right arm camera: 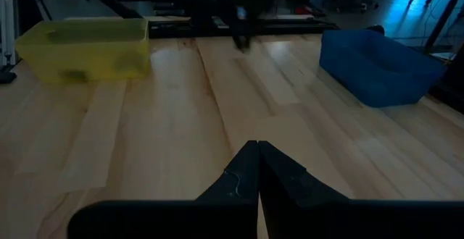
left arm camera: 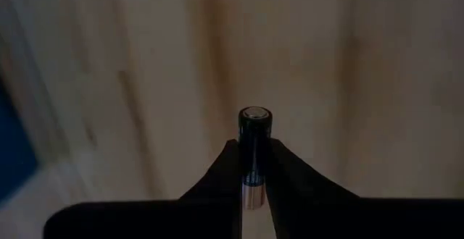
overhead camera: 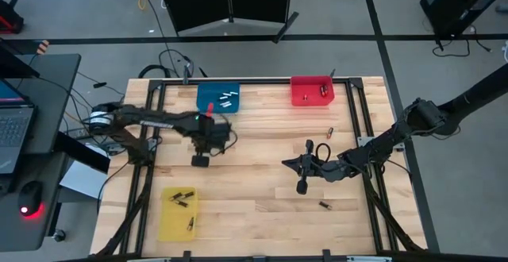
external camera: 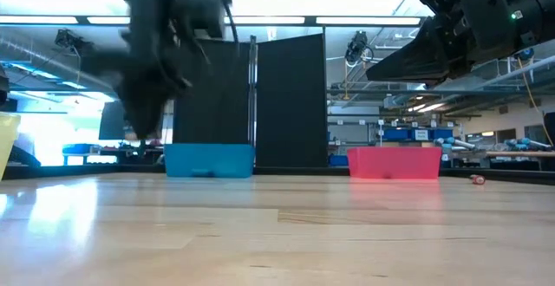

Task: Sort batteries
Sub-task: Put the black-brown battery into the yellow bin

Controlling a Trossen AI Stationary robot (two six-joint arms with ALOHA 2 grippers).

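My left gripper (left arm camera: 254,170) hangs over the table's middle left (overhead camera: 208,141), pointing down, shut on a black battery (left arm camera: 254,134) with a silvery band. In the low view it is a blur (external camera: 143,104). My right gripper (right arm camera: 258,159) waits shut and empty over the table's right half (overhead camera: 287,163), pointing toward the left side. Loose batteries lie on the wood: a red one (overhead camera: 329,130) and a dark one (overhead camera: 325,205). Others lie in the blue bin (overhead camera: 226,99), red bin (overhead camera: 323,92) and yellow bin (overhead camera: 184,196). My left gripper pinches the black battery's side wall (left arm camera: 254,159) between its two fingers, near the silvery-banded end. The fingers come from above and lie across the battery. Its round end cap (left arm camera: 254,114) sticks out sideways from the fingers, and the battery is lifted clear of the wood.
The blue bin (overhead camera: 208,107) and red bin (overhead camera: 300,97) stand at the far edge, and the yellow bin (overhead camera: 168,218) at the near left. A black metal frame (overhead camera: 359,103) runs around the tabletop. Bare wood (overhead camera: 254,190) lies between the two arms.
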